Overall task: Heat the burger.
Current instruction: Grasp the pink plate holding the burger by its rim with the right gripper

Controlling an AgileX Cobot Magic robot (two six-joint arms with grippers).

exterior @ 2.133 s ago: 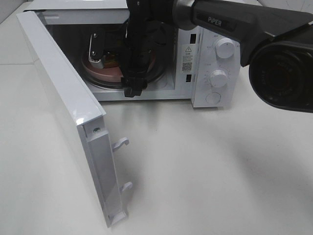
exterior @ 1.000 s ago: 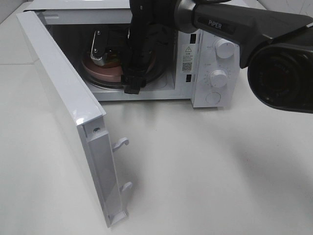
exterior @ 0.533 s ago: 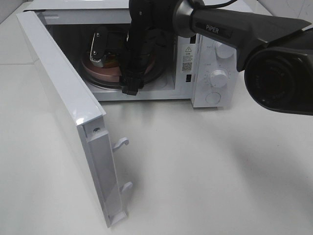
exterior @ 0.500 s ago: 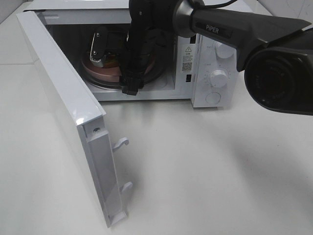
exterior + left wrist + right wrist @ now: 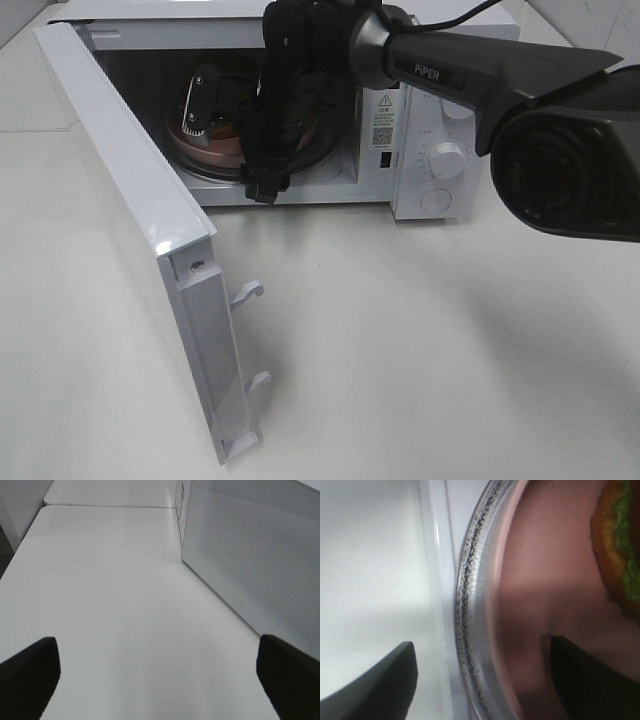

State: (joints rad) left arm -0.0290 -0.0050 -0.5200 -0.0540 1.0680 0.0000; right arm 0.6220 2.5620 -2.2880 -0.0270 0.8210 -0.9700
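Placement looks to be the step just closing out, going by the high view. The burger (image 5: 222, 128) sits on the pinkish plate (image 5: 205, 152), which rests on the glass turntable (image 5: 322, 150) inside the white microwave (image 5: 430, 120). The right arm (image 5: 450, 70) reaches into the cavity above the plate and hides most of the food. The microwave door (image 5: 120, 190) stands wide open, swung out to the left over the table (image 5: 420, 350). The next move, as I judge it, is to draw that arm clear without catching the plate rim, then swing the door shut and turn a knob (image 5: 447, 158) on the panel — none of that is done yet. In the left wrist view, the left gripper (image 5: 160, 675) hovers over bare table just beside the door's perforated outer face, its jaws spread wide with nothing between them. In the right wrist view, the right gripper (image 5: 481, 645) is likewise released. One finger is over the pinkish plate (image 5: 545, 580) and the other lies outside the glass turntable (image 5: 467, 605), so it grips nothing. The burger (image 5: 620, 540) shows only at the frame's edge there — an orange-brown bun rim with a green leafy layer, lying on the plate and apart from both fingers. As far as this sliver shows, it looks soft and unsquashed.
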